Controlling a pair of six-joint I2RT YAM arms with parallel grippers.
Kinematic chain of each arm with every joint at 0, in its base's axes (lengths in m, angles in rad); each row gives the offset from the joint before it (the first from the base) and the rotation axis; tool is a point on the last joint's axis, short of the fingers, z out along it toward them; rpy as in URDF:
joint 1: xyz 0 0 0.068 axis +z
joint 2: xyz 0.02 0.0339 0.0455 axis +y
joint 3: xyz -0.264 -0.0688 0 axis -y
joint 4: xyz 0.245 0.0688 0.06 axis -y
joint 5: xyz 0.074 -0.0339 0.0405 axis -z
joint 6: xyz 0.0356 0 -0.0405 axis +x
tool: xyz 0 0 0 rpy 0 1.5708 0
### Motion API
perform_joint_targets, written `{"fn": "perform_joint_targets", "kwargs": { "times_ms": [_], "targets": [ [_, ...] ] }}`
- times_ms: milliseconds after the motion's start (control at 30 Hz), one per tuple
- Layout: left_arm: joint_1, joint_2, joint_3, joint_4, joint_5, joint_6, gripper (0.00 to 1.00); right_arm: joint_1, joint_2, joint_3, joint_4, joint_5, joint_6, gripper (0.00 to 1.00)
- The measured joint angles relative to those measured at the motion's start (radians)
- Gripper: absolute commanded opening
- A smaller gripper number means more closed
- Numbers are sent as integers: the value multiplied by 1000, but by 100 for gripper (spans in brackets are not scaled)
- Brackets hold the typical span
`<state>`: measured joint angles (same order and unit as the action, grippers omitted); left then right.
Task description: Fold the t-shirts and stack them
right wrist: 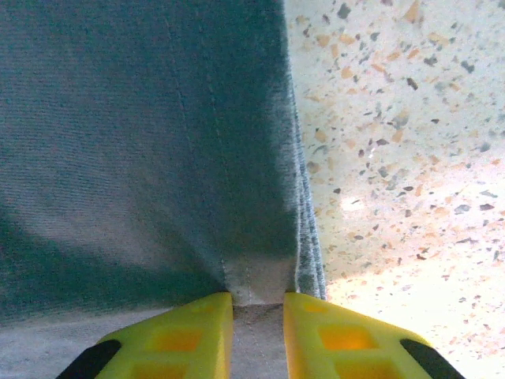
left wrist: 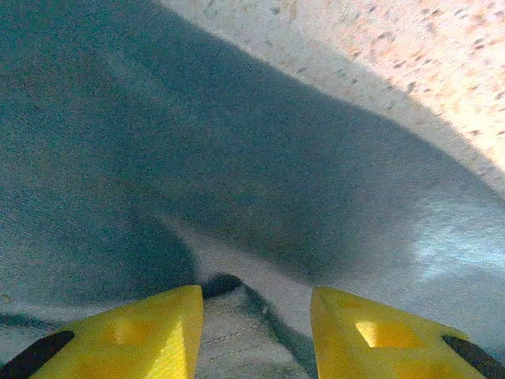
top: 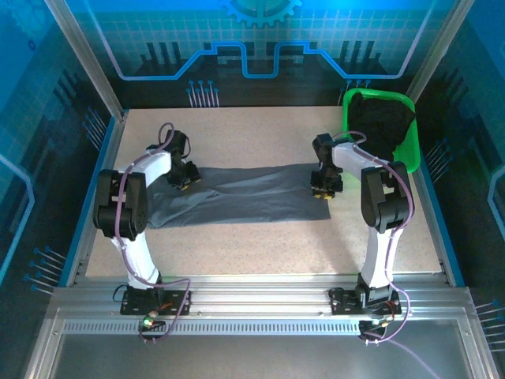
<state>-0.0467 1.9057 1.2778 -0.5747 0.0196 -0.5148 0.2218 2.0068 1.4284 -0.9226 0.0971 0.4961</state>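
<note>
stretching across the middle of the speckled table [top: 260,245], the grey t-shirt [top: 252,193] lies as a long band between the two arms, its left end wider and its right end narrowing toward a corner. the left gripper [top: 183,180] sits at the shirt's left end, up near the far edge of the cloth, and the right gripper [top: 323,192] sits at the right end. in the right wrist view the right gripper [right wrist: 258,316] has its yellow fingers [right wrist: 193,328] drawn close together with the stitched hem of the grey t-shirt [right wrist: 142,142] pinched between them; the shirt's edge runs straight away from the tips, with bare table [right wrist: 394,158] to its right. in the left wrist view the left gripper [left wrist: 254,316] has its yellow fingers [left wrist: 158,328] set wider apart, with a bunched fold of the grey t-shirt [left wrist: 237,158] between them, and is still closing on the cloth. the fabric spreads away from the tips and bare table [left wrist: 442,63] shows at the upper right. the black t-shirt [top: 383,126] lies crumpled in the green basket [top: 410,154] at the far right corner, just behind the right arm and apart from the grey one.
</note>
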Motion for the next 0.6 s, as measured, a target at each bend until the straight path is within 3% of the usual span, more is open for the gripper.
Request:
{"fn": "perform_joint_targets", "kwargs": {
  "times_ms": [167, 333, 467, 600],
  "targets": [
    [-18, 29, 23, -32, -26, -2, 31, 0, 0, 0, 0, 0, 0, 25],
    [-28, 39, 30, -58, -51, -8, 11, 0, 0, 0, 0, 3, 0, 25],
    [-32, 26, 30, -80, -68, -12, 2, 0, 0, 0, 0, 7, 0, 25],
    [-42, -26, 31, -129, -77, -39, 0, 0, 0, 0, 0, 9, 0, 25]
  ]
}}
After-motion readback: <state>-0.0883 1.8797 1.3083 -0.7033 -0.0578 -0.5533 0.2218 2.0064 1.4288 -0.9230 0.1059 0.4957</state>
